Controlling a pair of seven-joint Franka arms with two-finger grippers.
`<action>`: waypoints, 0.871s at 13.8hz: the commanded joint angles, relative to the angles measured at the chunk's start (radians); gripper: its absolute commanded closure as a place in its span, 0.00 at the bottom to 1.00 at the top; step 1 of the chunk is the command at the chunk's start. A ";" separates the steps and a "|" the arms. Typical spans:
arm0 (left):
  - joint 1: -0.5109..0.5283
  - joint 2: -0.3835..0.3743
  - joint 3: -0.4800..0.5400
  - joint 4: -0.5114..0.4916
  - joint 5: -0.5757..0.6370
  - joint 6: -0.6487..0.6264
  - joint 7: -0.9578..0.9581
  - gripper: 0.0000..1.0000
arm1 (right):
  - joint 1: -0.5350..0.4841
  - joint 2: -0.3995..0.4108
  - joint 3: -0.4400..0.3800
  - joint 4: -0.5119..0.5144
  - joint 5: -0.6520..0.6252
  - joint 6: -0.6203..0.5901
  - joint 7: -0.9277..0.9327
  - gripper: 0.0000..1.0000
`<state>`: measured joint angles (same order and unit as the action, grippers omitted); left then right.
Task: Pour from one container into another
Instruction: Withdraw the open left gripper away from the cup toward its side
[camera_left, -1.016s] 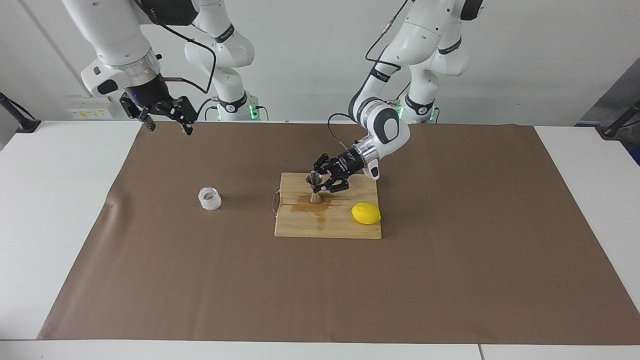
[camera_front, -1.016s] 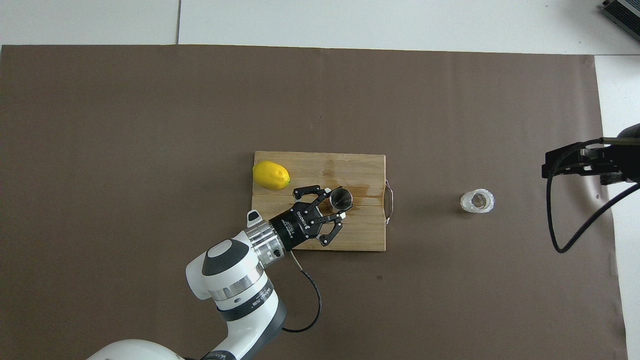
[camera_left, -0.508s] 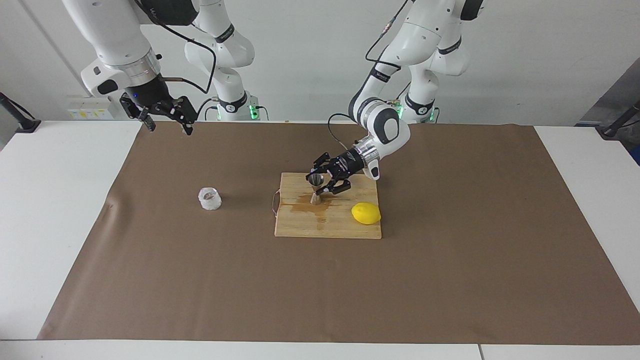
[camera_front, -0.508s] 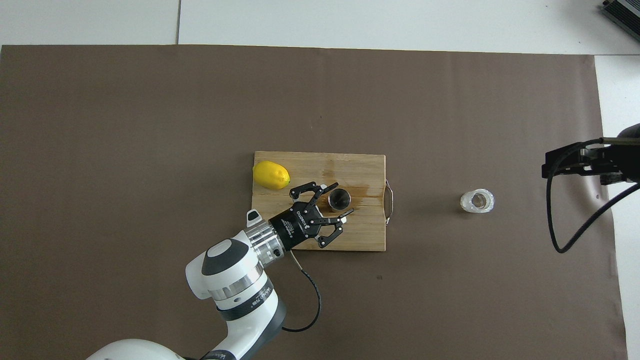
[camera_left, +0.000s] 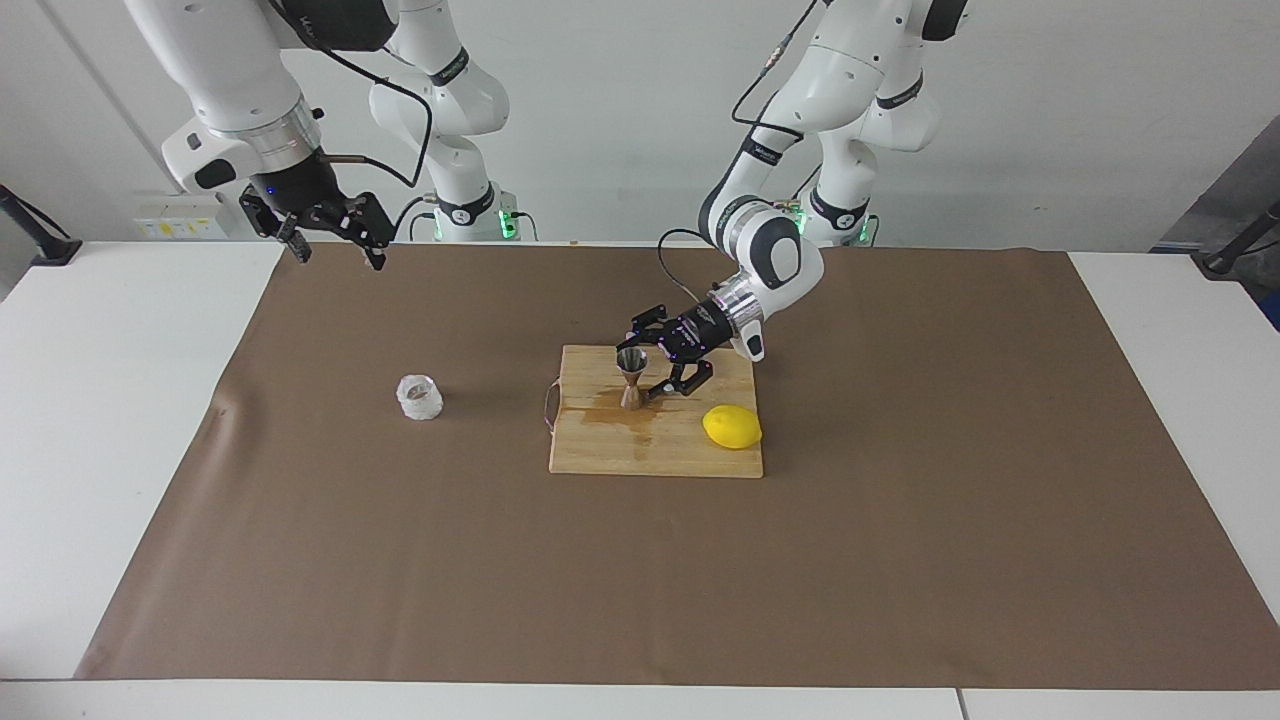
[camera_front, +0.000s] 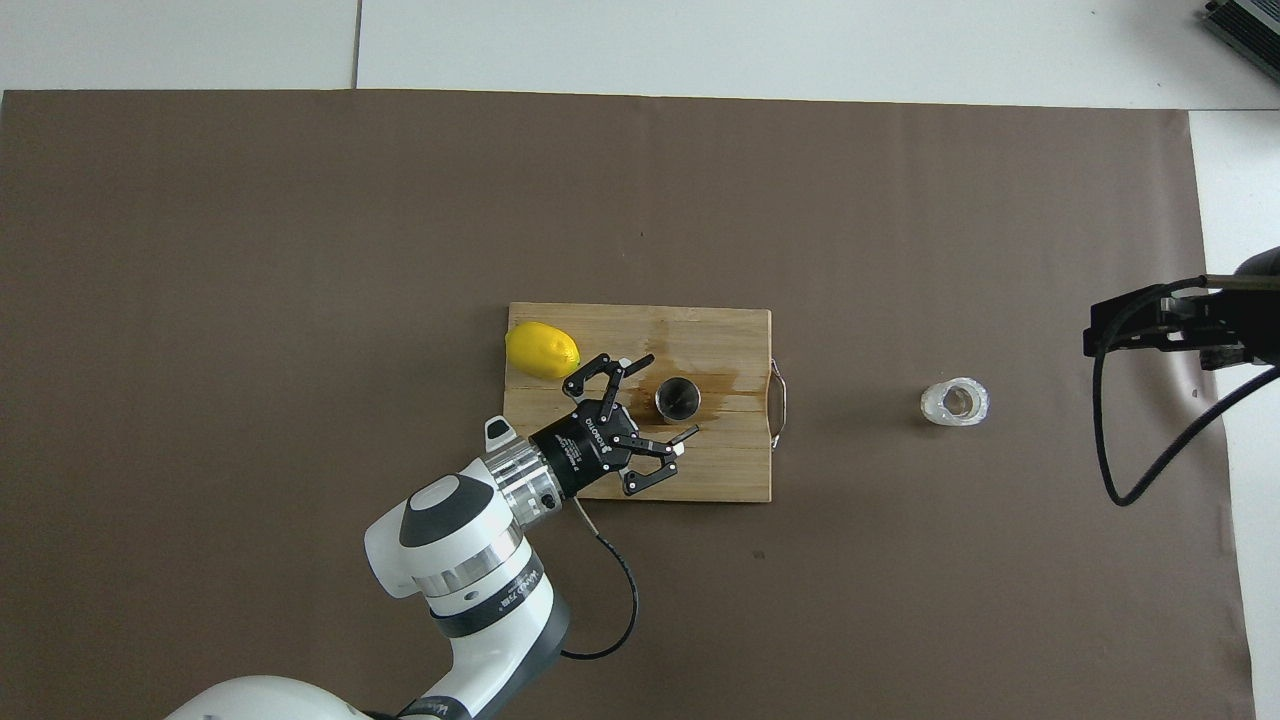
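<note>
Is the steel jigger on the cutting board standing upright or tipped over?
Upright: the jigger stands on its lower cone on the cutting board, mouth up.

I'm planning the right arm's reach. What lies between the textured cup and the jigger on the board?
Only bare brown paper and the board's wire handle separate the cup from the jigger, clearest in the overhead view.

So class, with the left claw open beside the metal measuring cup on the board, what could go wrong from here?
1. The jigger stands tall on a narrow base, between the open fingers of the left claw; a sideways nudge as the arm pulls away could tip it.
2. The cutting board has a wet stain around the jigger, so it might slide.
3. The lemon lies beside the left arm's path and could roll if bumped.
</note>
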<state>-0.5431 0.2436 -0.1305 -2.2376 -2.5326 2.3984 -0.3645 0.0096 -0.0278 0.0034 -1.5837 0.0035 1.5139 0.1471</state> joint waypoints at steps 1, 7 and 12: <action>0.000 -0.029 -0.003 0.018 0.038 0.111 0.012 0.00 | -0.011 -0.001 0.006 -0.001 0.001 0.002 -0.012 0.00; 0.005 -0.060 -0.004 0.024 0.182 0.202 -0.022 0.00 | -0.011 -0.001 0.006 -0.001 0.000 0.002 -0.012 0.00; 0.006 -0.060 -0.004 0.026 0.309 0.223 -0.082 0.00 | -0.011 -0.001 0.006 -0.001 0.001 0.002 -0.012 0.00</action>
<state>-0.5411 0.1982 -0.1303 -2.2104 -2.2824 2.5979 -0.3905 0.0096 -0.0278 0.0034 -1.5837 0.0035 1.5139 0.1471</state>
